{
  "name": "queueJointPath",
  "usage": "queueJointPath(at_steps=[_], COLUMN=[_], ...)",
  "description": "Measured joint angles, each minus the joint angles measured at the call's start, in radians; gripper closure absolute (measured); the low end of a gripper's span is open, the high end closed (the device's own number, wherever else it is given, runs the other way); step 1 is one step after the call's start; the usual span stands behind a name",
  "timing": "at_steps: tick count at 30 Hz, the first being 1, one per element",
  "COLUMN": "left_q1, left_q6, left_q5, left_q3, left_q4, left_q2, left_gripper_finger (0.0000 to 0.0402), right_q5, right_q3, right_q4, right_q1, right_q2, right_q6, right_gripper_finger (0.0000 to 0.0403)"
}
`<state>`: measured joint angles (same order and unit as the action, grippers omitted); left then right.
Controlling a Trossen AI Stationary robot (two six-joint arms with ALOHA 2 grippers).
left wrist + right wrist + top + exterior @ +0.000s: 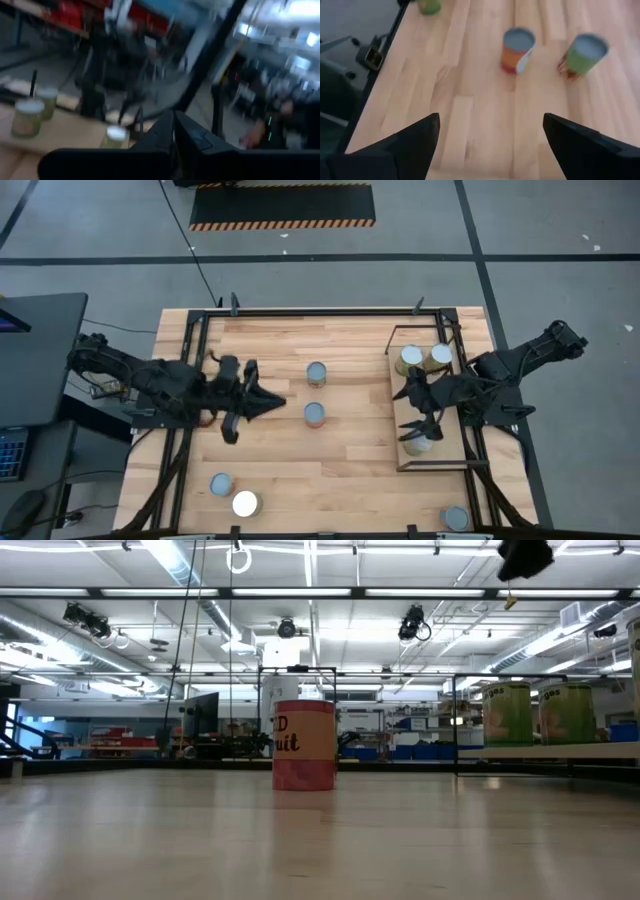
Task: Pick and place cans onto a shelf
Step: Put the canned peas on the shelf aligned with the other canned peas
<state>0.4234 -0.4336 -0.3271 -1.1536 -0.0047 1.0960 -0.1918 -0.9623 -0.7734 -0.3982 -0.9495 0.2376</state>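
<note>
Three cans (411,359) stand on the shelf (403,416) at the desk's (350,450) right side, under the right claw (418,408), which is wide open and empty. The low view and the right wrist view show the orange can's (303,745) label. The left claw (268,402) is closed and empty, with free desk around it up to the middle cans (316,374).
</note>
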Motion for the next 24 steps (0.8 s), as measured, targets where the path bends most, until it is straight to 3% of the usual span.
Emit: queueJointPath(at_steps=[3,7,13,17,24], left_q1=[0.052,0.137,0.277,0.351,0.452], left_q6=[-0.038,-0.236,-0.554,-0.657,-0.626], left_q5=[-0.002,0.001,0.046,0.108,0.253], left_q3=[-0.117,-0.231,-0.244,-0.208,-0.102], left_q4=[-0.213,-0.563,-0.917,-1.026,-1.022], left_q2=[0.025,0.043,0.054,0.095,0.202], left_gripper_finger=[0.0383,0.038,0.0362,0.0332,0.0236], right_q5=[-0.01,-0.027,-0.05,-0.08,-0.103], right_q3=[-0.049,-0.108,-0.129,-0.13,-0.13], right_q4=[0.034,0.075,0.205,0.301,0.366], right_q1=[0.014,0.016,0.024,0.029,0.048], right_q2=[-0.051,-0.137,-0.256,-0.314,-0.372], right_q6=[-0.005,-0.027,-0.03,-0.029,-0.024], right_gripper_finger=[0.0041,0.0041,0.0041,0.0041,0.0041])
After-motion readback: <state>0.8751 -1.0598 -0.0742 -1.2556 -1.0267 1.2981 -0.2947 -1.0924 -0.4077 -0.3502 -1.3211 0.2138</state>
